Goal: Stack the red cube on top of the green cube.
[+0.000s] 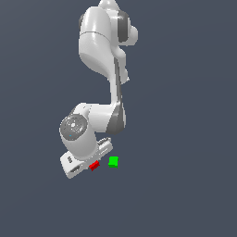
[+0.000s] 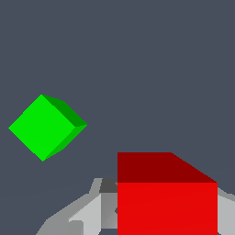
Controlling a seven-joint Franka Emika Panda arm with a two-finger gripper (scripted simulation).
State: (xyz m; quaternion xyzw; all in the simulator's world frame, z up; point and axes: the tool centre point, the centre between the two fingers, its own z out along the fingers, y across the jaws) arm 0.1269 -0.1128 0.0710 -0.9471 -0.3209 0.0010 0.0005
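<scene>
So the white Panda arm (image 1: 99, 51) is bent way down over the plain dark grey-blue floor (image 1: 185, 185), with its white gripper (image 1: 90, 164) low near the surface. The tiny bright-red solid cube (image 1: 94, 165) sits right at the gripper's tip, and in the wrist view that red cube (image 2: 167, 202) fills the space between the pale grey fingers (image 2: 87, 213), so it looks clamped on it. The tiny bright-green solid cube (image 1: 113, 161) is just beside it, toward the exterior view's right, not touching. From the wrist camera the green cube (image 2: 45, 127) sits turned corner-on, clearly apart from the red one.
</scene>
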